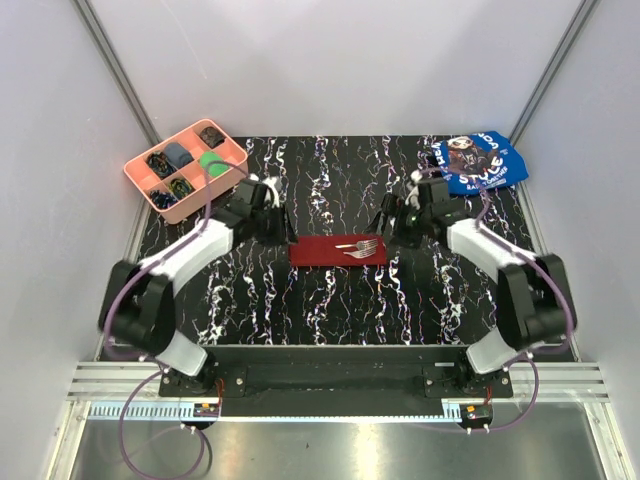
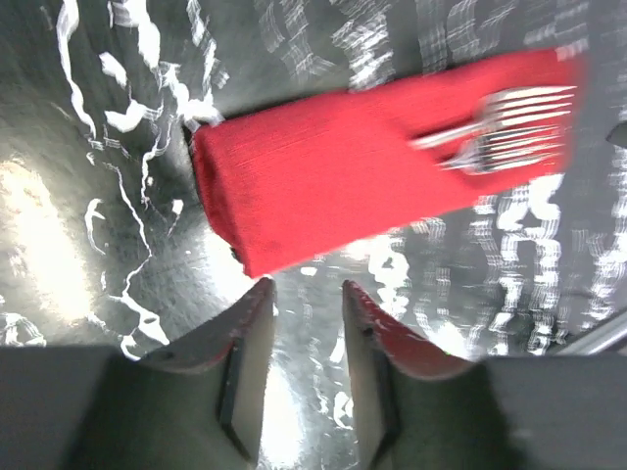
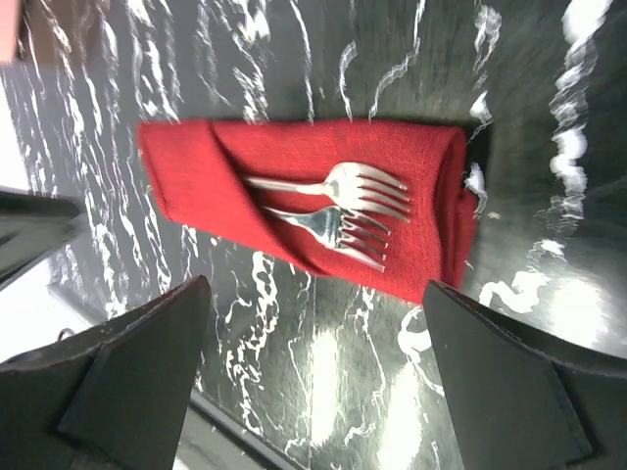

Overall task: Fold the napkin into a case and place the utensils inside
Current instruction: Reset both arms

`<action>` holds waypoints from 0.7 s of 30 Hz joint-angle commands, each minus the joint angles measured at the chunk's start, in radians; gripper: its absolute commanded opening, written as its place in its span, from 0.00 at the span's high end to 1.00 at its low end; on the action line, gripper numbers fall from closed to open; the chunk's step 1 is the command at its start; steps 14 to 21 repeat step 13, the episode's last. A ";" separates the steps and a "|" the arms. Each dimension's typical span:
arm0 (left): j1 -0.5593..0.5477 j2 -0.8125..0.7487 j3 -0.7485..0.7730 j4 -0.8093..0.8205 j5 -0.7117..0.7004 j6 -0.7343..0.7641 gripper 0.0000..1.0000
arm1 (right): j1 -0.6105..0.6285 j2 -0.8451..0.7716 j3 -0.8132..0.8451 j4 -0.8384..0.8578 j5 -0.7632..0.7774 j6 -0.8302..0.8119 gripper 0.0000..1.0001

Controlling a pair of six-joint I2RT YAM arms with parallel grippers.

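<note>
Case (image 1: 318, 252): centre of the table (image 1: 300, 305); we see its fold pocketing both forks (image 1: 360, 247), tines out.
Left fingers (image 2: 245, 343): apart, empty.
Right fingers (image 3: 147, 362): wide apart, empty.

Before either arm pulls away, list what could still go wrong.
1. The forks lie with heads outside the case, only handles tucked; a nudge could slide them out.
2. The open left gripper sits close to the case's end and might snag and loosen the fold.
3. The open right gripper hangs near those heads and could clip them.
</note>
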 commanded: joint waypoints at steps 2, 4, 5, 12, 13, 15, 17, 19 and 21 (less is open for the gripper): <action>-0.067 -0.253 -0.007 0.005 -0.088 0.049 0.54 | 0.003 -0.200 0.113 -0.298 0.189 -0.157 0.00; -0.115 -0.337 -0.028 0.004 -0.157 0.056 0.37 | 0.004 -0.272 0.092 -0.335 0.216 -0.162 0.00; -0.165 -0.365 -0.036 0.005 -0.183 0.056 0.35 | 0.006 -0.295 0.078 -0.341 0.213 -0.168 0.00; -0.337 -0.578 -0.131 0.080 -0.268 -0.004 0.26 | 0.006 -0.516 -0.100 -0.229 0.117 -0.128 0.00; -0.359 -0.595 -0.148 0.091 -0.266 -0.010 0.24 | 0.004 -0.544 -0.103 -0.224 0.094 -0.118 0.00; -0.359 -0.595 -0.148 0.091 -0.266 -0.010 0.24 | 0.004 -0.544 -0.103 -0.224 0.094 -0.118 0.00; -0.359 -0.595 -0.148 0.091 -0.266 -0.010 0.24 | 0.004 -0.544 -0.103 -0.224 0.094 -0.118 0.00; -0.359 -0.595 -0.148 0.091 -0.266 -0.010 0.24 | 0.004 -0.544 -0.103 -0.224 0.094 -0.118 0.00; -0.359 -0.595 -0.148 0.091 -0.266 -0.010 0.24 | 0.004 -0.544 -0.103 -0.224 0.094 -0.118 0.00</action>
